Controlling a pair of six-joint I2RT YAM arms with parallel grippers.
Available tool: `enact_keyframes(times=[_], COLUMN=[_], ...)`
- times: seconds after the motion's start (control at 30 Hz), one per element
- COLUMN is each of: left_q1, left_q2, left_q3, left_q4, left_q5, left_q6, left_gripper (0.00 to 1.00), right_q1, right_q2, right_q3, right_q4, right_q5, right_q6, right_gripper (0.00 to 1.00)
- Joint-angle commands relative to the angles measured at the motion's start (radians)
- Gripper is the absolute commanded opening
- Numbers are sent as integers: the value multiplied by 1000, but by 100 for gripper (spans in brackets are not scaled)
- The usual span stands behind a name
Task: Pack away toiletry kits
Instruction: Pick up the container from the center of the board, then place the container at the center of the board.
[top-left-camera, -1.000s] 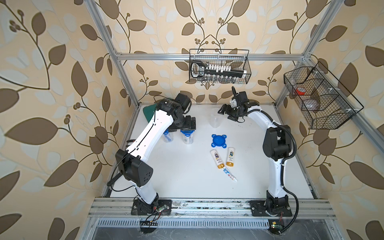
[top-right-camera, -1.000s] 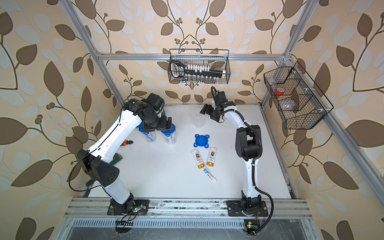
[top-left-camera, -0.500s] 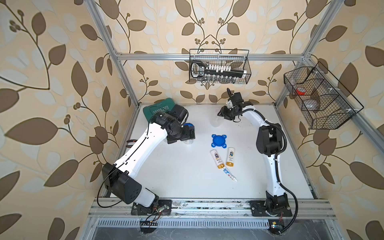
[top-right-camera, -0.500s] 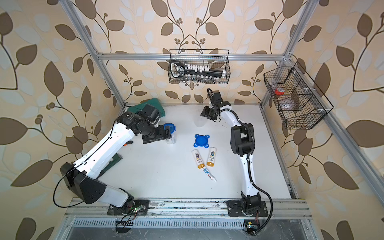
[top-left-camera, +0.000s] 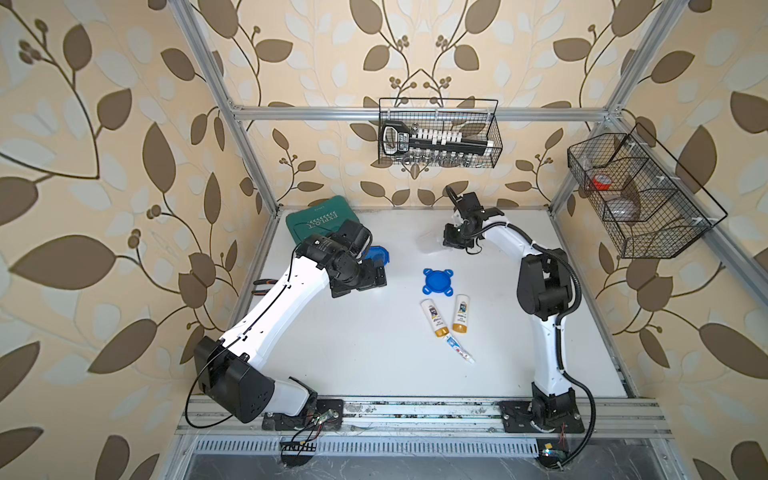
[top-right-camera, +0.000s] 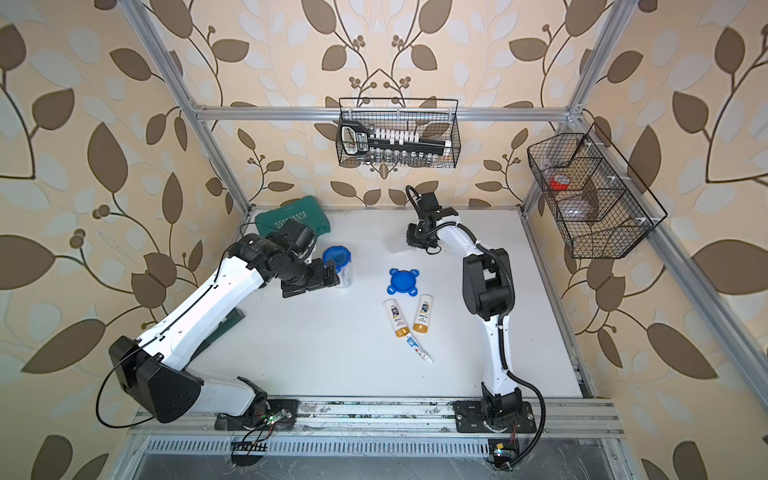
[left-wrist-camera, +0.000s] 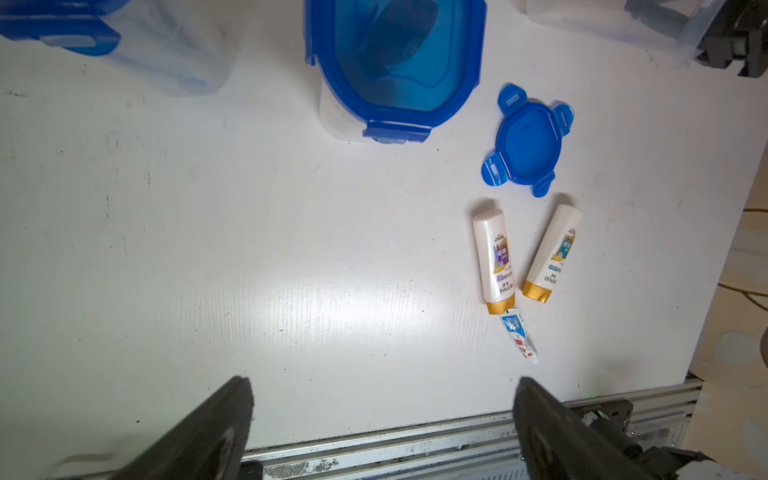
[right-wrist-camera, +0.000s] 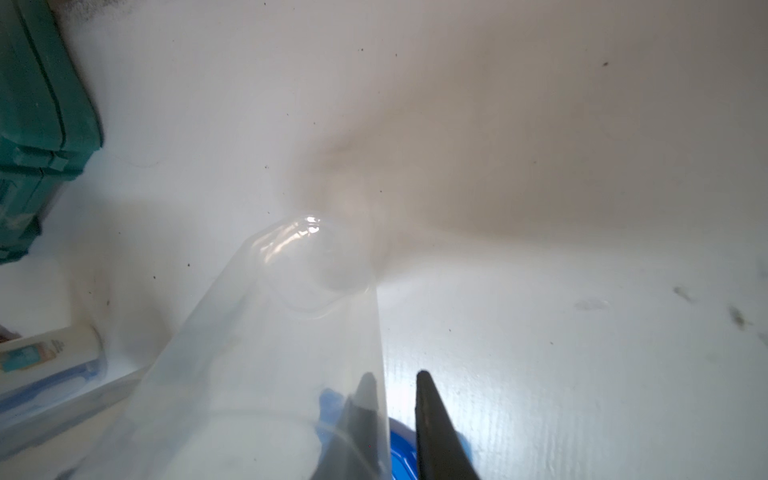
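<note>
Toward the back edge of the table (top-left-camera: 374, 365), a little right of its middle, my right pincer (right-wrist-camera: 395, 376) has just closed on the clear jar (right-wrist-camera: 270, 353). A second ago it hung wide beside the jar; now one finger sits inside the mouth and the other outside, with the wall nipped between them. My left pincer (left-wrist-camera: 382, 382) has meanwhile drawn back off the lidded jar (top-right-camera: 337, 262), left of the table's middle, and gapes wide, holding nothing. I take this to mean the empty jar is now mine to move and filling it can begin. The two bottles (top-left-camera: 434, 318), the toothpaste tube (top-left-camera: 459, 351) and the loose blue lid (top-left-camera: 437, 282) lie unpacked mid-table, well apart from the jar. The jar's long axis runs from its base, seemingly down on the table, to its open mouth, which faces up at my wrist. Whether it stands dead upright or leans a shade I cannot tell. The bottles lie flat, side by side and not touching, their long axes running roughly from back edge to front edge, gold caps toward the front. The tube, one end at a cap, slants on toward the front right corner.
</note>
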Motion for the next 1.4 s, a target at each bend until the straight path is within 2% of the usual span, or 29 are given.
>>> enact_keyframes(times=[0.0, 0.13, 0.23, 0.47, 0.7, 0.87, 1.1, 1.27, 1.37], left_q1=[12, 19, 38, 89, 89, 89, 89, 89, 89], left_q2=[-53, -76, -102, -165, -199, -255, -306, -328, -331], left_q3=[-24, -41, -55, -124, -187, -262, -304, -300, -296], left_q4=[1, -7, -14, -22, -21, -20, -62, -72, -86], left_q5=[9, -12, -30, -41, 36, 78, 55, 57, 57], left_q6=[-12, -11, -2, 29, 17, -2, -6, -13, -7], left_gripper=[99, 99, 99, 99, 99, 99, 99, 99, 99], right_q1=[36, 88, 151, 386, 590, 654, 691, 700, 700], right_q2=[-125, -220, -326, -501, -495, -440, -391, -394, -407], right_q3=[-48, -78, -169, -373, -463, -466, -464, -444, -443], right_q4=[47, -28, -83, -252, -284, -296, -292, -292, -293], right_q5=[64, 81, 85, 103, 124, 163, 234, 252, 249], right_q6=[-58, -121, -155, -138, -64, -49, -20, 3, 16], right_gripper=[12, 11, 11, 13, 15, 16, 22, 30, 42])
